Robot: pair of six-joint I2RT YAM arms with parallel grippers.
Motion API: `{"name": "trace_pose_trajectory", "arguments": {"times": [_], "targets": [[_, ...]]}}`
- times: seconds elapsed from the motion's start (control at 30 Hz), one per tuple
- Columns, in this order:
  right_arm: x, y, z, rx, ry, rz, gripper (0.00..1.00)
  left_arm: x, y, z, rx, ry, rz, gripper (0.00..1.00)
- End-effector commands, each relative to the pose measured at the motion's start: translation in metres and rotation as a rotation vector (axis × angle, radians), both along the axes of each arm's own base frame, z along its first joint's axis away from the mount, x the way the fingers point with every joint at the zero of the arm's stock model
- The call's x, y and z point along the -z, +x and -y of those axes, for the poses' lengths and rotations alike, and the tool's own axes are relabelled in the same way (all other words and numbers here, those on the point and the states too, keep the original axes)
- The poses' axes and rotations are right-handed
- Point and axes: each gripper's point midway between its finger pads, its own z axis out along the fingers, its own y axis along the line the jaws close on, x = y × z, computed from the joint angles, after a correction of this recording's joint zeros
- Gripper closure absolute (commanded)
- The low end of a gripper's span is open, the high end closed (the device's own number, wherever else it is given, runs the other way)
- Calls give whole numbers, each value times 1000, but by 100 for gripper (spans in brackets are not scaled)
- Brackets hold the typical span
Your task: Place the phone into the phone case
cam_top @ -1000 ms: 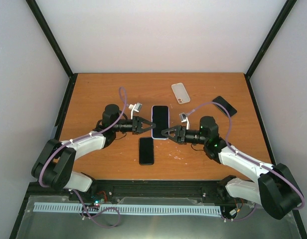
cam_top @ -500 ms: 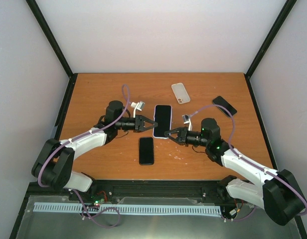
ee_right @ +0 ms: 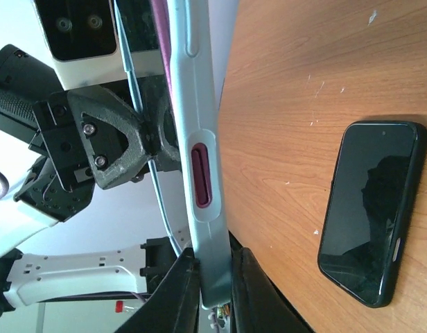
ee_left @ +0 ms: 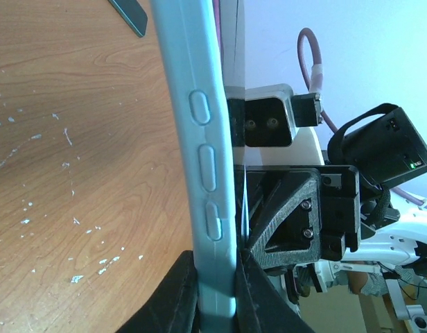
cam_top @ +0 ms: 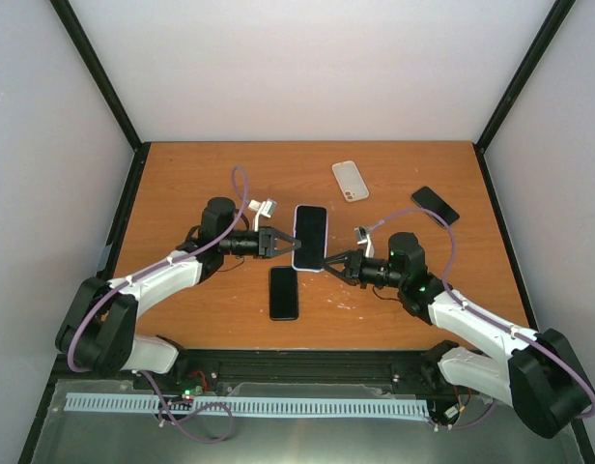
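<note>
Pale blue phone case [ee_left: 206,173], a dark phone [cam_top: 311,232] partly in it, sits just beyond a loose black phone [cam_top: 283,292] on the worktop [cam_top: 182,184]. Left end effector [cam_top: 290,245] and right end effector [cam_top: 325,259] each pinch a case edge. Phone isn't fully seated; the case edges still have to be worked over it.

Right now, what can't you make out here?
Left wrist: blue case seen edge-on, its screen side hidden.
Right wrist: its far end cut off by the top edge.
Top view: whether the phone sits fully in it; too small.
Top view: white case, empty or not; too small.
</note>
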Motion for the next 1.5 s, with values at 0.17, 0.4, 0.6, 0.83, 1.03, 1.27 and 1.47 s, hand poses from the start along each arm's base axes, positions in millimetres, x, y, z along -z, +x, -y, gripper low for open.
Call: {"name": "trace_pose_trajectory", "arguments": {"times": [0.17, 0.4, 0.6, 0.83, 1.03, 1.27, 1.47], "targets": [[-41, 0, -11, -87, 50, 203, 95, -17, -7, 1, 26, -88, 48, 81], [-54, 3, -18, -126, 49, 241, 96, -15, -12, 6, 48, -92, 42, 82], [-34, 6, -17, -74, 35, 127, 58, -25, -7, 5, 24, -112, 81, 98], [-29, -5, -30, -98, 65, 109, 58, -34, -3, 6, -2, -143, 70, 100], [-25, -8, -34, -104, 53, 111, 70, -36, 0, 3, -42, -143, 62, 100], [-22, -16, -42, -158, 41, 174, 87, -44, 1, 2, -71, -183, 21, 100], [-21, -22, -43, -229, -18, 328, 87, -49, 1, 2, -75, -218, -42, 100]]}}
